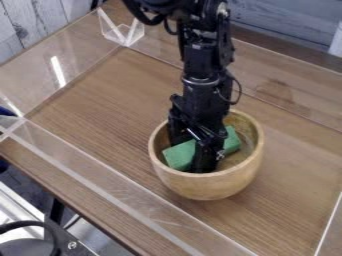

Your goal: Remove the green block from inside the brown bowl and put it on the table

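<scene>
The brown bowl sits on the table toward the near right. Inside it lies the green block, with one end showing left of the fingers and the other end to their right. My black gripper points steeply down into the bowl, open, its fingers standing on either side of the block's middle. Whether the pads touch the block is hidden by the fingers themselves.
Low clear acrylic walls edge the table on the near and left sides. A clear corner bracket stands at the far left. Black cables hang below the near-left edge.
</scene>
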Motion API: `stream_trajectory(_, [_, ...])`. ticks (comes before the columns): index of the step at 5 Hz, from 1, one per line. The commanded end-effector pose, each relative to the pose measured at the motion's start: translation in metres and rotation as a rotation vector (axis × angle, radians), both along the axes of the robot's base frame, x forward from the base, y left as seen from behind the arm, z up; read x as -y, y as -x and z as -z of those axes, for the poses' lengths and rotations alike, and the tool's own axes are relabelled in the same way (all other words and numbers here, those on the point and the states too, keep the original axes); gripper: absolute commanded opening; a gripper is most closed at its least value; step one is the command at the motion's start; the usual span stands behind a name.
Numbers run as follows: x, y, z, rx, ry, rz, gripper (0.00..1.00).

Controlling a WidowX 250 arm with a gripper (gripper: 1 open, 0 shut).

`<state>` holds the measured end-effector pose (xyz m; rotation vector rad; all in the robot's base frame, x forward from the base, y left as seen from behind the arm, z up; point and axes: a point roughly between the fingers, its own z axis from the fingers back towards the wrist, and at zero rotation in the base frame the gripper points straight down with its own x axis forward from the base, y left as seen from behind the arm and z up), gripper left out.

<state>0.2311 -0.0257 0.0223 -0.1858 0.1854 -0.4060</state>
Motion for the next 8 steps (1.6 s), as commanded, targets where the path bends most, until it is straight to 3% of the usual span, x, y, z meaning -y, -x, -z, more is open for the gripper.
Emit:
stream_trajectory(1, [0.006, 0.006, 0.015, -0.079, 0.013, -0.028, 1.00])
stream_trajectory(3, [0.008, 0.022, 0.019, -0.089, 0.023, 0.001, 1.00])
stream_trajectory(5, [0.007, 0.016, 0.018, -0.106, -0.003, 0.067, 1.00])
stream_trajectory(6, [0.011, 0.016, 0.019, -0.104, -0.004, 0.060, 1.00])
stream_trajectory(7, [0.007, 0.015, 0.020, -0.089, -0.017, 0.046, 0.00])
stream_trajectory(8, [0.003, 0.014, 0.019, -0.071, -0.031, 0.032, 0.00])
